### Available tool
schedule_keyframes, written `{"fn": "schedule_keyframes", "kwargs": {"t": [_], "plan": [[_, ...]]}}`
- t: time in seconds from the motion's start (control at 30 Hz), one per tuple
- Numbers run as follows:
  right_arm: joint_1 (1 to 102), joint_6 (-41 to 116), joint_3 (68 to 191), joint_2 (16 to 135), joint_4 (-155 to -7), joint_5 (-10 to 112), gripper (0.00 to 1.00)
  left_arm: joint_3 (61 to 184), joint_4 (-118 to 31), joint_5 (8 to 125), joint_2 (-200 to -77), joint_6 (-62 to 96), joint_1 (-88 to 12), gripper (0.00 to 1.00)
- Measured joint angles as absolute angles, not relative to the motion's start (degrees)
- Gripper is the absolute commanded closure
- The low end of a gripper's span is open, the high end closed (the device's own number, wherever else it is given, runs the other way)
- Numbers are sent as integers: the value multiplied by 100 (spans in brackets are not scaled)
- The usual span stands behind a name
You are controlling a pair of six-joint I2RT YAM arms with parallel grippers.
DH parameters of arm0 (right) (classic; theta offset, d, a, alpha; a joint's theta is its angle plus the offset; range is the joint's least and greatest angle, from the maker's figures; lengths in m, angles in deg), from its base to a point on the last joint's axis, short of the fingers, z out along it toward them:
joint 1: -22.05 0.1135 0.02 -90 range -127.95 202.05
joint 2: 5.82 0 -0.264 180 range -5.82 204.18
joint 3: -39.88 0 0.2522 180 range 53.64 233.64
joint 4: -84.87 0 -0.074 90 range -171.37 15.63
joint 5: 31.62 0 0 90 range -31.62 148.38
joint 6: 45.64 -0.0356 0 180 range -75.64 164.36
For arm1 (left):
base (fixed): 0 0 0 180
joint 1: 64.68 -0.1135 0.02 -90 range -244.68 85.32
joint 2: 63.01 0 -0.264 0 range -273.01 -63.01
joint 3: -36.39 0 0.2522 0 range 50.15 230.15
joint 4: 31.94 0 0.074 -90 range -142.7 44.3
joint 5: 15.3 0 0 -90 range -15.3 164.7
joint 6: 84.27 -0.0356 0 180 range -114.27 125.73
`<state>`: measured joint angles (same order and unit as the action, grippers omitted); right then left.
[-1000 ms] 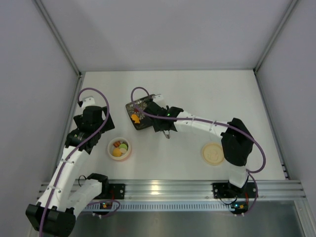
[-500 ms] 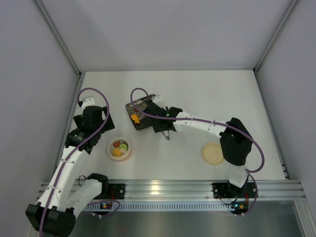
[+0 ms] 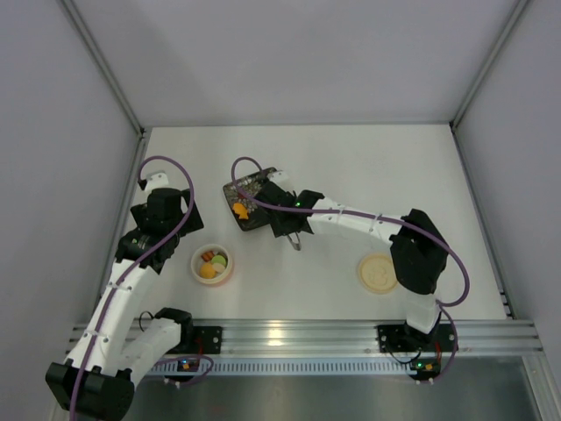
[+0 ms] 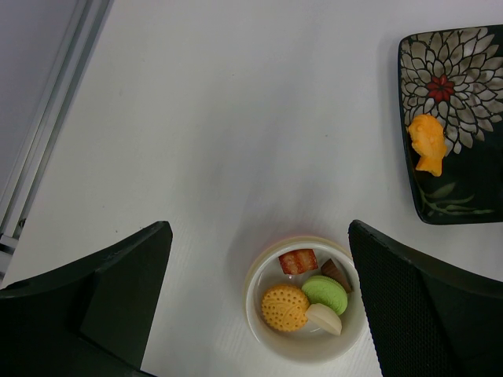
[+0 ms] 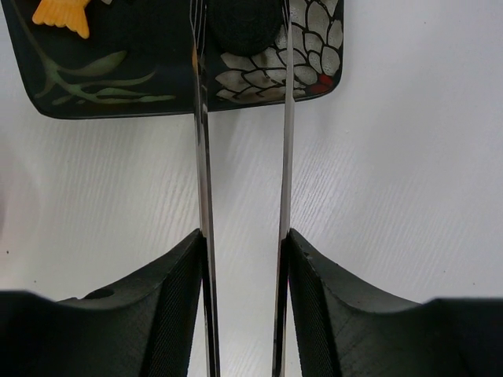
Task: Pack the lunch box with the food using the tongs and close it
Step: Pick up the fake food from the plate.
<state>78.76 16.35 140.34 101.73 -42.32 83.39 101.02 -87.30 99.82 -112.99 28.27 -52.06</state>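
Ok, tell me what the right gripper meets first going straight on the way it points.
Probably the dark floral plate: the tongs in the right gripper reach over its near edge. The orange fish piece lies off that line. Height is unclear.

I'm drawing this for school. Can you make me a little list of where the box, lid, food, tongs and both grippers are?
lunch box: open, under the left gripper
food: five small pieces in the box
plate: one orange fish piece on it
lid: off, lying apart from the box
tongs: gripped by the right gripper, tips over the plate
left gripper: open, empty
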Motion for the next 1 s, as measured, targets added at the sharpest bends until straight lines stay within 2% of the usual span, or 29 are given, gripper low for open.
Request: {"fn": "schedule_keyframes", "kwargs": {"t": [0.33,1.0], "plan": [[7876,1650,14034,10171,-4239,8060,72,10102,-8730,9982,-11299,2827,-5206,1],[7963,1631,14034,9163,-4271,7599,73,10102,-8730,9982,-11299,2827,-5206,1]]}}
